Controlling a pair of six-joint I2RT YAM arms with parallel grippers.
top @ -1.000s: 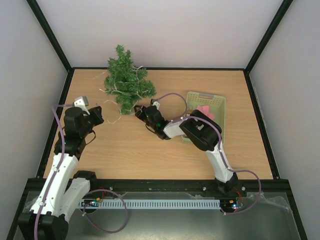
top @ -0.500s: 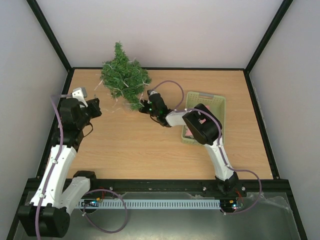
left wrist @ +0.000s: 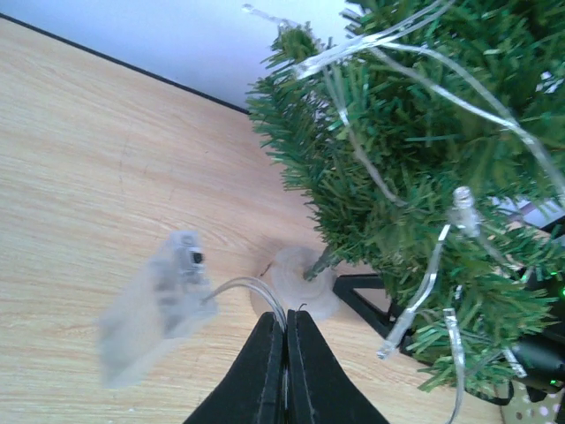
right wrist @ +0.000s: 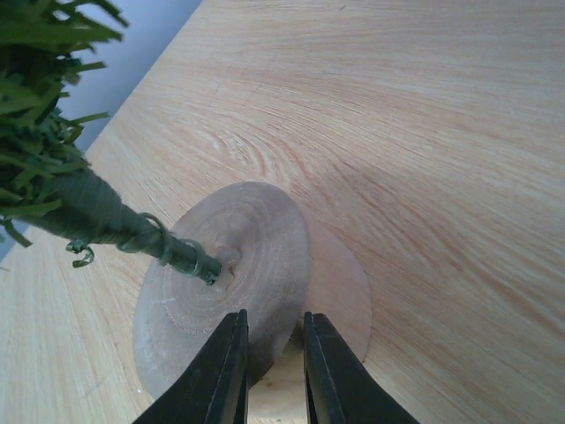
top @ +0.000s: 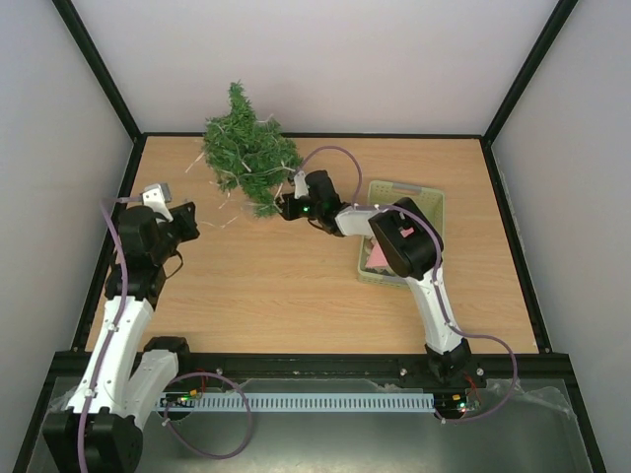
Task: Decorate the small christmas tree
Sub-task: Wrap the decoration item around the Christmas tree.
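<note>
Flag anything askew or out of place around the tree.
The small christmas tree stands upright: its wooden base is flat on the table, the right gripper open beside it. A clear box trails, blurred, from the light wire clamped in the left gripper.

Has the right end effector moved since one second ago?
Yes. The right end effector moved toward the table's far edge; it is open at the base of the small christmas tree.
</note>
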